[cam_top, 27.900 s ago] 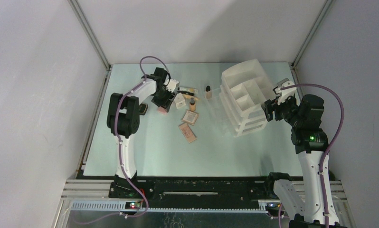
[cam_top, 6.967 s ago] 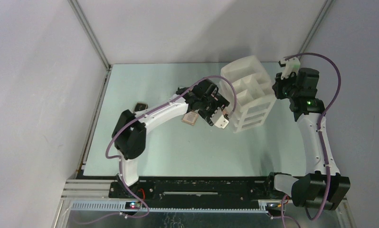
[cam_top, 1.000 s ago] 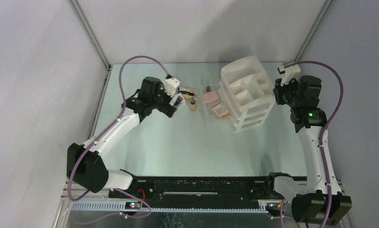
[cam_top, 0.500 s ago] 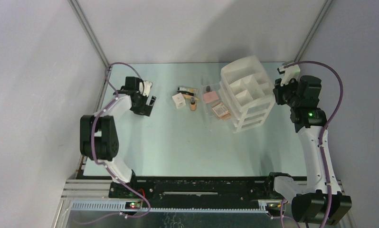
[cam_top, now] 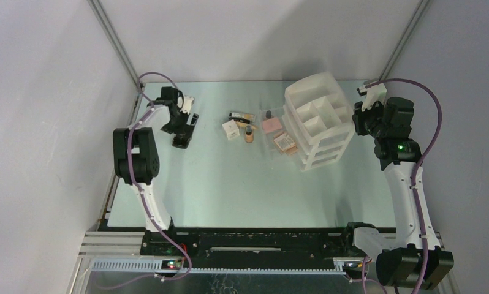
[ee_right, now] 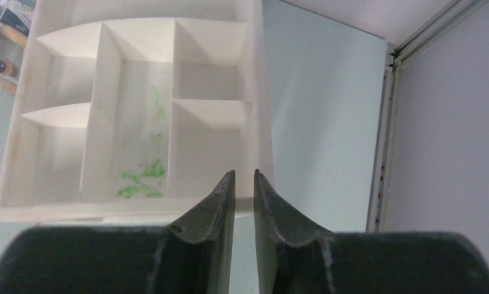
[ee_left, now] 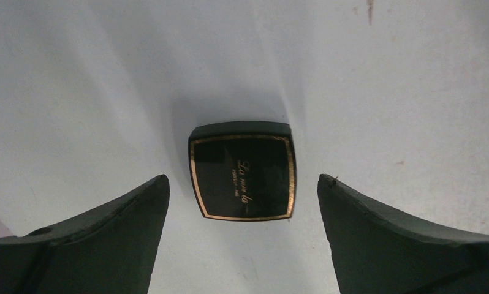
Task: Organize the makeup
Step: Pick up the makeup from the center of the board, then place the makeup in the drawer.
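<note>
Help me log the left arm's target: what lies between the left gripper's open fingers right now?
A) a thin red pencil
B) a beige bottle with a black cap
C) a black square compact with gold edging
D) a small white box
C: the left wrist view shows the black square compact lying flat on the table, centred between the open fingers of the left gripper and touching neither.

One black compact (ee_left: 242, 177), one white box (cam_top: 230, 130), one organizer (cam_top: 318, 116), two palettes (cam_top: 271, 124), two bottles.
</note>
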### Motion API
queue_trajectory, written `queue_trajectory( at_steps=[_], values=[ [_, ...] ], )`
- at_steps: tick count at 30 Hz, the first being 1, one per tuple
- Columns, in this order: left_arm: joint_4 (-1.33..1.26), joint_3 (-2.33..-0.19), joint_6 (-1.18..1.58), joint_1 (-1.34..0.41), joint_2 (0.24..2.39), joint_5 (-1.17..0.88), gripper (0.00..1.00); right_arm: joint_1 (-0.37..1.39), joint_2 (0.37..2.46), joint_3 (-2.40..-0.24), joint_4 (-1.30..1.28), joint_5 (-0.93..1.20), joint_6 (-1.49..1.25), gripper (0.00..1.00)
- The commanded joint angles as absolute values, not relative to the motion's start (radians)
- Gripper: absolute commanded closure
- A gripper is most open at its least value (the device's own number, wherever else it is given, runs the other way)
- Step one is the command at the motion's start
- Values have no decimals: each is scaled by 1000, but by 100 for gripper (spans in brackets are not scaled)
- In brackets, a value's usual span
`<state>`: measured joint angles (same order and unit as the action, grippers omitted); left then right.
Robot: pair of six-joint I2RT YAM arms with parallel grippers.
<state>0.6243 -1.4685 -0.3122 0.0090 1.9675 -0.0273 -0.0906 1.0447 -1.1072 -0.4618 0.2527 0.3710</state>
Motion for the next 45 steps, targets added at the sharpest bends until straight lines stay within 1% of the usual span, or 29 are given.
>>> queue_trajectory(
  at_steps=[1,10,12,14,18,19,21,25,29,33,39,45],
  values=[
    [683,-1542,-328,36,2003,-56,9,-87,1046,-1109,-459,256,385,75],
    [698,-1534,-335,49,2038,-78,19,-86,1046,-1109,-459,256,387,75],
    [699,-1534,-335,50,2043,-82,23,-86,1045,-1109,-460,256,388,75],
    [702,-1536,-336,50,2044,-92,29,-86,1045,-1109,-460,256,386,75],
    [713,-1531,-340,51,1997,-136,47,-86,1044,-1109,-459,256,386,75],
    [715,-1524,-342,50,1971,-152,51,-86,1045,-1109,-460,256,385,75],
    [712,-1501,-347,47,1905,-205,54,-86,1045,-1109,-460,256,385,75],
    [701,-1444,-355,9,1744,-290,55,-86,1045,-1109,-460,258,385,75],
    [700,-1419,-373,-124,1609,-294,54,-84,1042,-1109,-459,261,385,75],
    [701,-1436,-374,-280,1551,-290,53,-84,1037,-1109,-459,261,384,75],
    [699,-1567,-354,-500,1616,-272,52,-84,1035,-1109,-460,266,382,75],
    [709,-1749,-302,-636,1771,-281,52,-86,1036,-1109,-461,271,378,75]
  ],
)
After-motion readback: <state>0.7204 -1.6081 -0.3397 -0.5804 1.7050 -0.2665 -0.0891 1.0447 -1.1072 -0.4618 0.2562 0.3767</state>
